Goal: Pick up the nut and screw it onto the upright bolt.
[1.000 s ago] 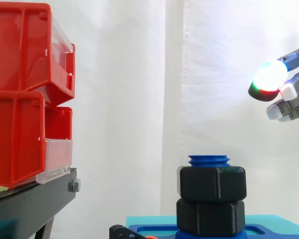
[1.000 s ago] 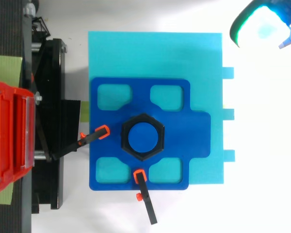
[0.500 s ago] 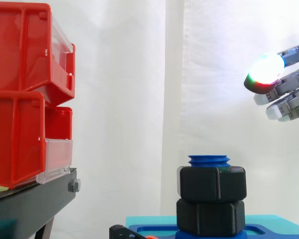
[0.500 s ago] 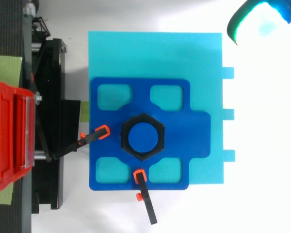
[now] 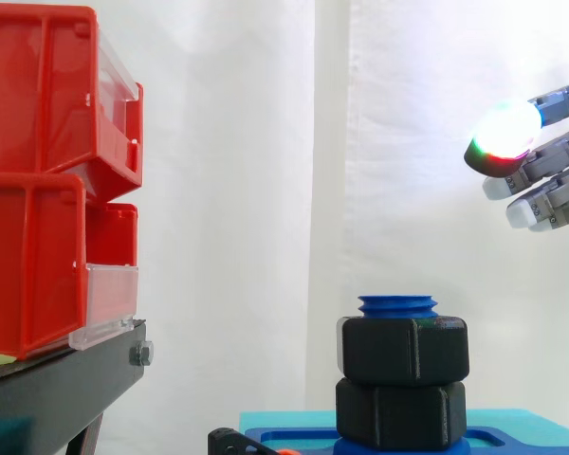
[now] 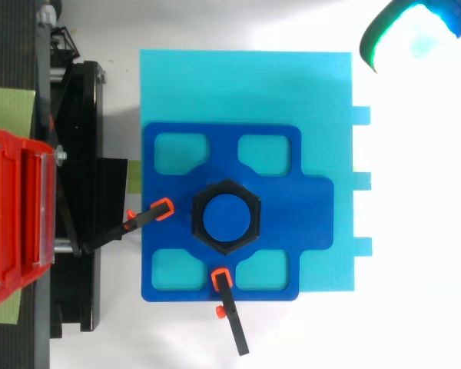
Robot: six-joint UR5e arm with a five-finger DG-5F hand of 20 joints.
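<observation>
At 2 o'clock from the bolt in the side view, the hand (image 5: 553, 172) hangs in the air with its fingers extended toward 9 o'clock. They are stacked one above another, slightly apart, and hold nothing. The uppermost fingertip (image 5: 504, 129) glows white with a green and red rim. In the top view the same glowing pad (image 6: 412, 34) sits at the frame's 1 o'clock corner, off the cyan base (image 6: 246, 84).

The upper nut (image 5: 404, 348) is black, hexagonal and matt. It is threaded on the blue bolt (image 5: 397, 305), directly on top of a lower nut (image 5: 401, 413) of the same shape, the two touching. The bolt's long axis runs 6 to 12 o'clock, and its threaded end shows just above the upper nut. From above, the nut forms a black hexagonal ring around the bolt's round blue top.

The bolt stands in a dark blue plate (image 6: 292, 200) on the cyan base. Orange-tipped clamps (image 6: 162, 207) bear on the plate at 9 and 6 o'clock. Red bins (image 5: 38, 180) on a black stand (image 5: 57, 389) lie at 9 o'clock.
</observation>
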